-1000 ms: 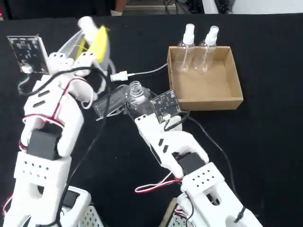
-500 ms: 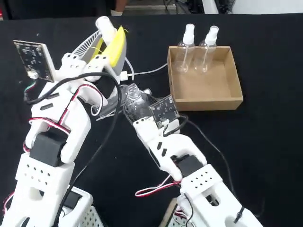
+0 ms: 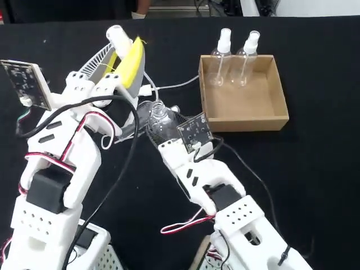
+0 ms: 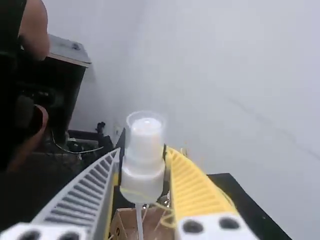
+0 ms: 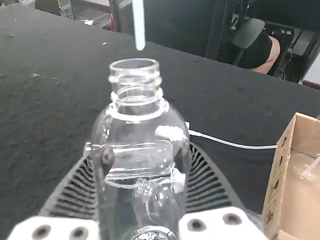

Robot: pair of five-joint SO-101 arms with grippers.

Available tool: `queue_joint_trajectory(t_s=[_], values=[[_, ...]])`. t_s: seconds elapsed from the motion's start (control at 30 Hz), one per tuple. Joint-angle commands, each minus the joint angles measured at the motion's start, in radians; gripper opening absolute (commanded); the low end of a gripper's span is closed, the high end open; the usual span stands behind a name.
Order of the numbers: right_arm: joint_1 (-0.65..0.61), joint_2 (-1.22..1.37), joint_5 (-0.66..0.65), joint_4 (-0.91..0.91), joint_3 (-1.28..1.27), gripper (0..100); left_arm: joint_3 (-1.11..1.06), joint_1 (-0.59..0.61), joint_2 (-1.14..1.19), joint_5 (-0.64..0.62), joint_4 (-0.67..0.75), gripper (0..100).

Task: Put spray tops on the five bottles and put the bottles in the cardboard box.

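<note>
My left gripper (image 4: pixel 142 172) is shut on a white spray top (image 4: pixel 143 155), held high at the table's back left (image 3: pixel 117 35). Its thin dip tube (image 5: pixel 138 25) hangs just above the open neck of a clear bottle (image 5: pixel 140 155). My right gripper (image 5: pixel 140 200) is shut on that bottle and holds it upright near the table's middle (image 3: pixel 160 117). The cardboard box (image 3: pixel 264 119) stands at the right, with two capped bottles (image 3: pixel 223 62) (image 3: pixel 248 59) upright along its far wall.
A white cable (image 3: pixel 169 86) with a plug lies on the black table between the arms and the box. Circuit boards stick out from both wrists (image 3: pixel 22 83) (image 3: pixel 195 130). Red and black wires trail along the arms.
The left arm swung right, bringing the spray top over the bottle, then eased back slightly. The right gripper barely moved the bottle and now holds still.
</note>
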State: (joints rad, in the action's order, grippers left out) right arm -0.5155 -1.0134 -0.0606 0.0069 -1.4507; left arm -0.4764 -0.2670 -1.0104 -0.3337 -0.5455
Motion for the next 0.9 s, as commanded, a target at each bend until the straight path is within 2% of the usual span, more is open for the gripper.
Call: queue_joint_trajectory(t_s=[0.0,0.27,0.43,0.6,0.7,0.87], values=[[-0.005,-0.035,0.008,-0.032,0.010,1.1,0.053,-0.013,0.020,-0.008,-0.006,3],[-0.003,-0.035,0.008,-0.034,0.012,1.1,0.096,-0.010,0.157,-0.008,-0.014,3],[0.058,-0.035,0.009,-0.034,0.028,1.1,0.088,-0.015,0.169,-0.009,-0.015,3],[0.110,-0.035,0.101,-0.048,0.038,1.1,0.088,-0.018,0.172,-0.012,-0.101,3],[0.110,-0.035,0.104,-0.044,0.036,1.1,0.087,-0.038,0.173,-0.012,-0.132,3],[0.107,-0.035,0.104,-0.040,0.036,1.1,-0.019,-0.137,0.175,-0.006,-0.035,3]])
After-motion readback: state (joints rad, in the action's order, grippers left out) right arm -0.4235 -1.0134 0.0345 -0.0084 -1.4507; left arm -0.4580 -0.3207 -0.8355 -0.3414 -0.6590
